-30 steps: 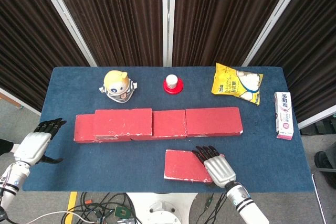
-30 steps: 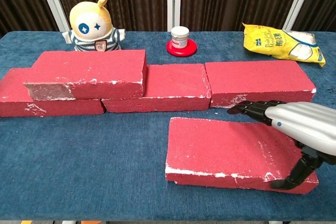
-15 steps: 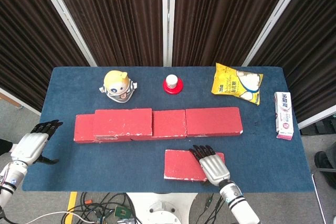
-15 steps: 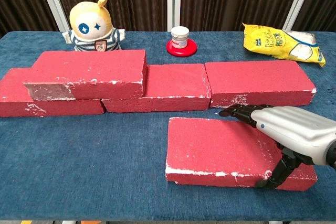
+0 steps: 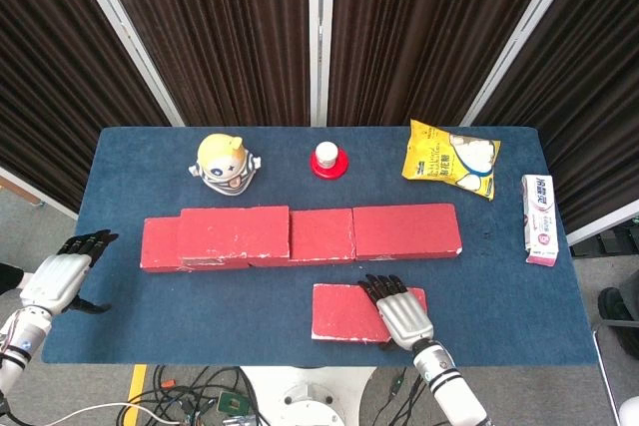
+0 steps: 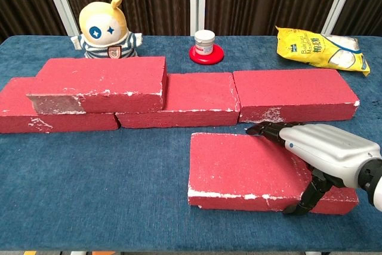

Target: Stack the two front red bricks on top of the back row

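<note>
Three red bricks form the back row (image 5: 399, 231) (image 6: 292, 94) across the blue table. Another red brick (image 5: 235, 234) (image 6: 101, 85) lies on top of the row's left part. One front red brick (image 5: 344, 311) (image 6: 239, 165) lies flat near the table's front edge, right of centre. My right hand (image 5: 402, 314) (image 6: 325, 150) rests over that brick's right end, with its fingers (image 6: 265, 129) stretched across the top to the far edge and its thumb hanging at the near face. My left hand (image 5: 58, 279) hovers at the table's left edge with its fingers apart, holding nothing.
Behind the row stand a yellow plush toy (image 5: 227, 164) (image 6: 107, 28), a white jar on a red lid (image 5: 327, 159) (image 6: 206, 46) and a yellow snack bag (image 5: 451, 157) (image 6: 322, 49). A toothpaste box (image 5: 538, 218) lies at the right edge.
My right hand has slid left along the front brick and sits lower on it. The brick, slightly skewed before, now lies nearly square. My left hand has drifted slightly outward and nearer.
</note>
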Motion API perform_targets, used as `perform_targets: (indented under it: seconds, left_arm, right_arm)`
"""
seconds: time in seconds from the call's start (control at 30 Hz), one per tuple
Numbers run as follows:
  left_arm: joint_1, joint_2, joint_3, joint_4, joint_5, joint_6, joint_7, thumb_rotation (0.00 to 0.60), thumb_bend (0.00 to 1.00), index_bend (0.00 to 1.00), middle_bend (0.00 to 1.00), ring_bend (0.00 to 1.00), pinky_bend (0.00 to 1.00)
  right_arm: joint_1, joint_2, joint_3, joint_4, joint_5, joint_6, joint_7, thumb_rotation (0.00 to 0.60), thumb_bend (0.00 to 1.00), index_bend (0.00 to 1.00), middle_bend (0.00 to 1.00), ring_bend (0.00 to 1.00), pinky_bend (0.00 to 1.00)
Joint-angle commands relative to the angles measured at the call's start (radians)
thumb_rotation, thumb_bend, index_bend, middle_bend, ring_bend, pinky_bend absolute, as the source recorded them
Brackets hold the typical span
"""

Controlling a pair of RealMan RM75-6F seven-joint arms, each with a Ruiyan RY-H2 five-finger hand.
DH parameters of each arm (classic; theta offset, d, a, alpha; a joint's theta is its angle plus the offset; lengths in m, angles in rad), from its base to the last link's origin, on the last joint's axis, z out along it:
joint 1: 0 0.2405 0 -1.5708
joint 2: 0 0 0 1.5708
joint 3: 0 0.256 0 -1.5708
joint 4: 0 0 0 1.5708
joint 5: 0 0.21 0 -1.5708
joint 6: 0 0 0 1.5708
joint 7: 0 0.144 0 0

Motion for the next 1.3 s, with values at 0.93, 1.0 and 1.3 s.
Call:
perform_targets:
  seconds: [0.93,1.0,1.3]
  left_arm:
    - [0.013,0.015,-0.036,-0.025,0.000,-0.030,-0.010,0.600,0.00,0.00,0.00,0.00,0.00]
    - [0.011,0.012,-0.039,-0.028,0.001,-0.034,-0.010,0.600,0.00,0.00,0.00,0.00,0.00]
    - [0.006,-0.001,-0.046,-0.035,-0.016,-0.049,0.011,0.600,0.00,0.00,0.00,0.00,0.00]
  right_arm:
    - [-0.011,0.360,0.077,-0.075,-0.241,0.118,0.368,0.600,0.10,0.00,0.23,0.24,0.00]
    - [0.022,0.417,0.113,-0.051,-0.257,0.084,0.411,0.600,0.10,0.00,0.22,0.24,0.00]
    - [0.192,0.492,0.196,0.140,-0.306,-0.148,0.659,0.600,0.10,0.00,0.20,0.24,0.00]
